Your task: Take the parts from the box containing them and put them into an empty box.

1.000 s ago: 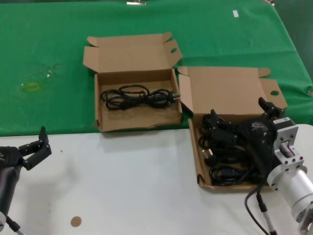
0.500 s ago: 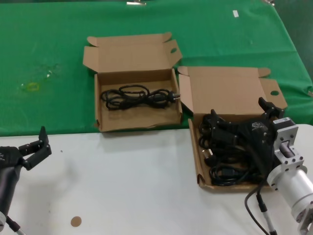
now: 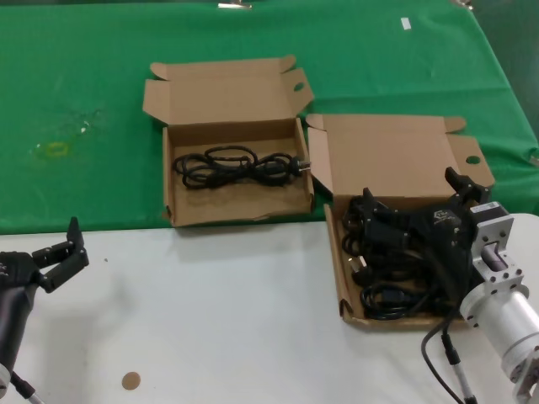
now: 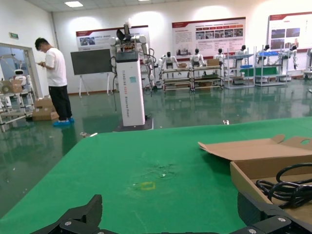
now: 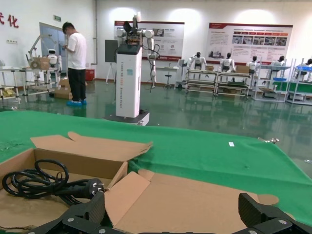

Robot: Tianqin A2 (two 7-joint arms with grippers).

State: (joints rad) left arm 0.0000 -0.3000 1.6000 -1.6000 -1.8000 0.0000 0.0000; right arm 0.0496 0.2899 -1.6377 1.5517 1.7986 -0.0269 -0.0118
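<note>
A: Where were the thin black power cords with chunky plugs?

B: Most lay piled in the shallow brown cardboard mailer box with a round hole in its lid flap (image 3: 396, 160), which sat on the right, straddling the edge of the green cloth (image 3: 84, 84) and the white tabletop (image 3: 210, 320). The piled cords (image 3: 379, 278) filled its tray.

A: And the other box?

B: The shallow brown cardboard box with the oval flap hole and wavy front wall (image 3: 232, 210) stood just to the left, farther back on the green cloth, its corner beside the first box's lid. One looped black cord (image 3: 236, 166) lay inside it.

A: The right hand?

B: The right hand (image 3: 417, 206) was above the pile, its black fingers (image 5: 87, 214) spread wide, gripping nothing.

A: The left?

B: The left hand (image 3: 63, 261) waited over the white tabletop at the near left, well apart from both boxes, fingers open and holding nothing.
</note>
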